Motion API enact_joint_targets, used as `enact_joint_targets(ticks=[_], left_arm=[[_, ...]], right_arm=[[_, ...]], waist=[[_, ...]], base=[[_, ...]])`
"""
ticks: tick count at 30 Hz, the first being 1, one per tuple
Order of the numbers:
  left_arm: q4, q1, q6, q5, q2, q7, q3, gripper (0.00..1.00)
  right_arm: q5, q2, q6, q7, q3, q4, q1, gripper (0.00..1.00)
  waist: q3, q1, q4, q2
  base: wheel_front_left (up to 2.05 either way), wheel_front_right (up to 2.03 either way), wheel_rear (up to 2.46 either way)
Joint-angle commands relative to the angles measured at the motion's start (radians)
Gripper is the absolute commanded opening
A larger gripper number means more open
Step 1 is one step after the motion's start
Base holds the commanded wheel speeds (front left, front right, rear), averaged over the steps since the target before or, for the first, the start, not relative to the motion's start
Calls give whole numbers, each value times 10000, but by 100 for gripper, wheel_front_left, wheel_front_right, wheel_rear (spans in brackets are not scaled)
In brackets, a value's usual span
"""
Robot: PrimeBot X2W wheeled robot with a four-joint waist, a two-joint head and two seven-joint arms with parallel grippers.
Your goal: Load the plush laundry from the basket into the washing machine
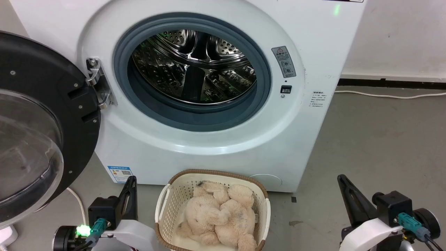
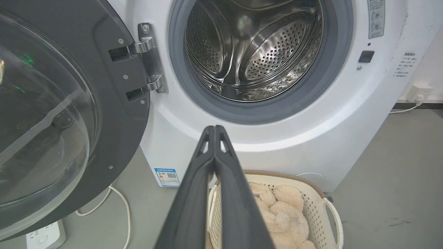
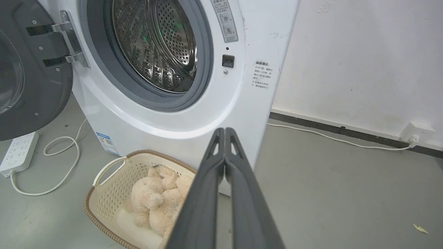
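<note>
Plush laundry [image 1: 219, 216], a fluffy cream-beige shaggy bundle of rounded lumpy limbs, lies inside the cream-white perforated plastic basket [image 1: 172, 198] with the brown woven-look rim. The basket stands on the grey floor [image 1: 366, 139] just before the large white front-loading washing machine [image 1: 216, 153]. The bundle lies bunched between the basket's left and right handles; which end is its head I cannot tell. My left gripper [image 2: 214, 128] and right gripper [image 3: 225, 130] hover either side of the basket, each with its two dark fingers pressed together on nothing. The black-rimmed clear-glass round door [image 1: 52, 80] stands swung wide to my left, showing the perforated steel drum [image 1: 195, 69].
</note>
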Motion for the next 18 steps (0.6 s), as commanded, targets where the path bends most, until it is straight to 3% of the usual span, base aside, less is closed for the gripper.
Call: enact_joint_targets(ticks=[1,18], left_arm=[[-45,-149,-55,87,1,-1,3,0],[-45,-149,-55,87,1,-1,3,0]], right_arm=[[-76,-2,-7,14,-22,-47,-115,0],[-76,-2,-7,14,-22,-47,-115,0]], waist=[[0,0,0,0],[0,0,0,0]], base=[[0,0,0],[0,0,0]])
